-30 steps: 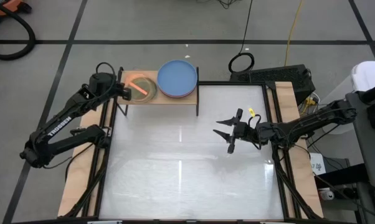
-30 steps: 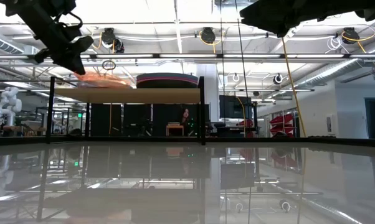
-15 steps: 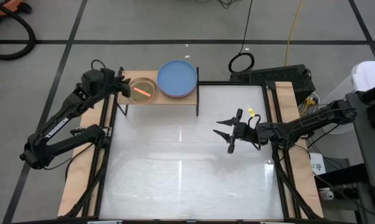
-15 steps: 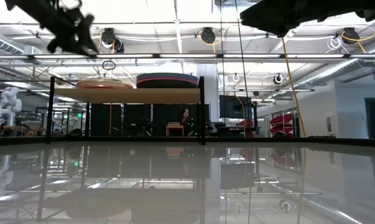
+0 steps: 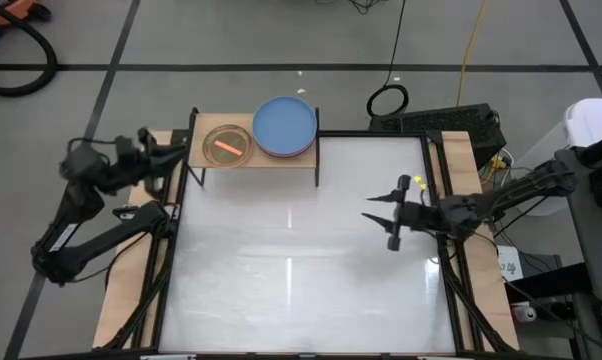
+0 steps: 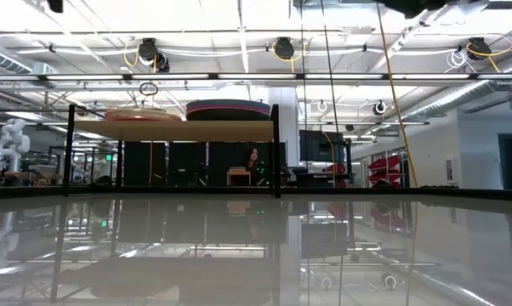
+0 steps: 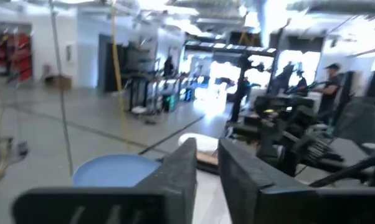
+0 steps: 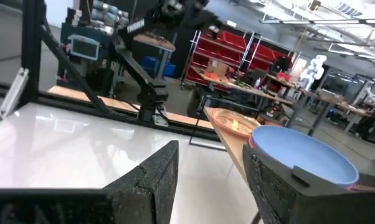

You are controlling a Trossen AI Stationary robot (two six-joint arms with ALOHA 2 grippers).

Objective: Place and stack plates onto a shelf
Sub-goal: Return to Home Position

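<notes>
The shelf, a wooden board on thin black legs, stands at the table's far edge. Two piles rest on it. The larger plates are topped by a blue one, also seen as the blue plate. The smaller translucent plates sit left of them, orange showing on top. In the low view both piles lie flat on the board. My left gripper hangs nearly closed left of the shelf, past the table's left edge. My right gripper is open above the table's right half, holding nothing.
Black frame rails and wooden side boards run along both sides of the white tabletop. Cables and a black loop lie on the floor beyond the far edge. People stand in the room behind.
My left gripper laid the tilted orange plate flat on the small pile and let go. It then drew back toward the table's left edge, clear of the shelf and out of the low view. My right gripper shifted a little toward the right edge.
</notes>
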